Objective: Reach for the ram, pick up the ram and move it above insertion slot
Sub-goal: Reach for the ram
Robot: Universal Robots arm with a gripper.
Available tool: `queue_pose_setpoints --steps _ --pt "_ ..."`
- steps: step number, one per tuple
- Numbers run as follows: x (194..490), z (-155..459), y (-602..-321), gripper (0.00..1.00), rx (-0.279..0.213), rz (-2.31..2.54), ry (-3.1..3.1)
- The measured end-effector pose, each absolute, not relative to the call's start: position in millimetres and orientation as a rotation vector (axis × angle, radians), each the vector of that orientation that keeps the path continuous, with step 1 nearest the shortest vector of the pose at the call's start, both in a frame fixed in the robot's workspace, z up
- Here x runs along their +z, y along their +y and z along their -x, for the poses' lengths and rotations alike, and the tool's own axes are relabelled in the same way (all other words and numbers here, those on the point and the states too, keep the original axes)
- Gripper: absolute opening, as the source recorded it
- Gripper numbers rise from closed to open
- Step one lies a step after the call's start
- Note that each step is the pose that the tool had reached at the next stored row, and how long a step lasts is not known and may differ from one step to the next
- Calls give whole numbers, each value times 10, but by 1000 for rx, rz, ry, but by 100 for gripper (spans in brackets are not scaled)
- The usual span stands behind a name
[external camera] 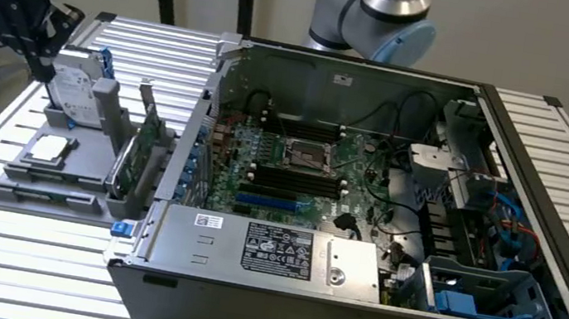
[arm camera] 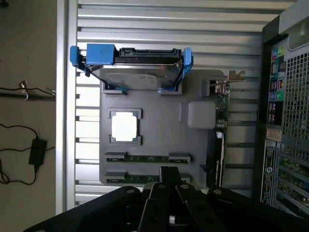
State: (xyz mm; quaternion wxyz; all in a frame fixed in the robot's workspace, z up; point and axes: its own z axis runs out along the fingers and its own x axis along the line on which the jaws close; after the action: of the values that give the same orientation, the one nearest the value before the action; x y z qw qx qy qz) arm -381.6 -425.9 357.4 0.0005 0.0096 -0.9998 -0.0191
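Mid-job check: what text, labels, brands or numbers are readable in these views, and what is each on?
No text can be read in full.
Black label on the power supply: print too small to read.
White sticker on the power supply: blurred.
Hard drive top face: label blurred.
Coloured port markings on the computer case rear: too small to read.

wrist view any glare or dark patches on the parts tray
Wrist view: the square chip is washed out white by glare; the ram is evenly lit; the tool is dark. Exterior view: the case is dim inside, the table slats bright.
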Motion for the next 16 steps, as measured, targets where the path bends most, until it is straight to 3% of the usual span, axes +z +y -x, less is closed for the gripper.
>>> queue_pose_setpoints --steps 9,16 --pt "3532 3865 -4588 11 -60 -30 -3140" --pt "3515 3871 -4630 11 -60 -30 -3140"
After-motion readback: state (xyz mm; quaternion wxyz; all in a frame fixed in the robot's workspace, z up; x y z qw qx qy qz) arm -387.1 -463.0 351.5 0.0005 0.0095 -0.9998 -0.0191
